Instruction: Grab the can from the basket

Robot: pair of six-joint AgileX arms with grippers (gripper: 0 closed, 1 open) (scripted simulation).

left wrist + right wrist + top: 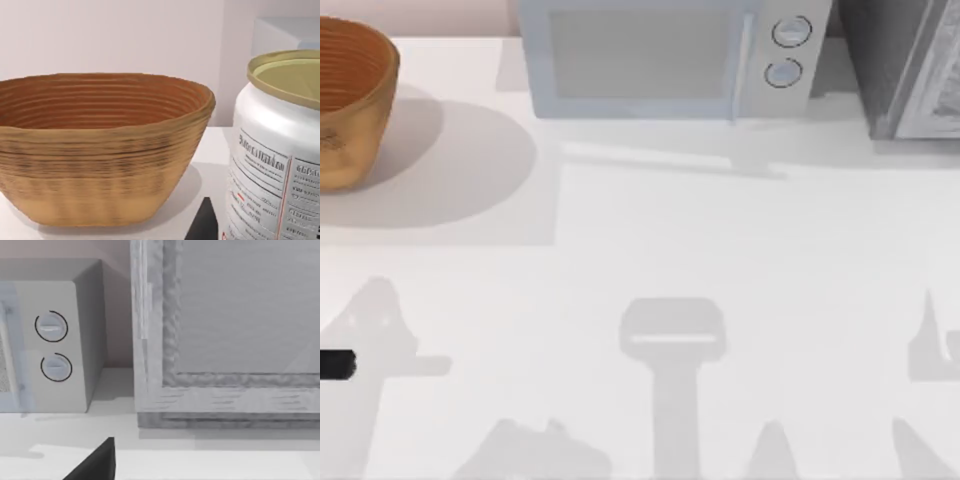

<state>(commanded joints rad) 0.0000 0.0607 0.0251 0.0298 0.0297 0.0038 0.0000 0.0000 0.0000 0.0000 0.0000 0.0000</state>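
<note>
The can [277, 150] is white with small print, a red line and a dull golden-tan top. It stands upright very close in the left wrist view, outside the basket and beside it. My left gripper [210, 227] is shut on the can, with one dark finger [202, 225] against its lower side. The basket [345, 95] is round, golden-brown and ribbed, with an orange-brown inside, and sits at the table's far left corner; the part of its inside that shows [100, 102] holds nothing. A dark tip of my left arm [335, 365] pokes in at the left edge. My right gripper [95, 462] is parked near the far right.
A white microwave [660, 55] with two round knobs stands along the back edge. A grey cabinet [910, 65] stands at the back right, close in front of my right wrist. White tabletop [650, 240] stretches across the middle and front.
</note>
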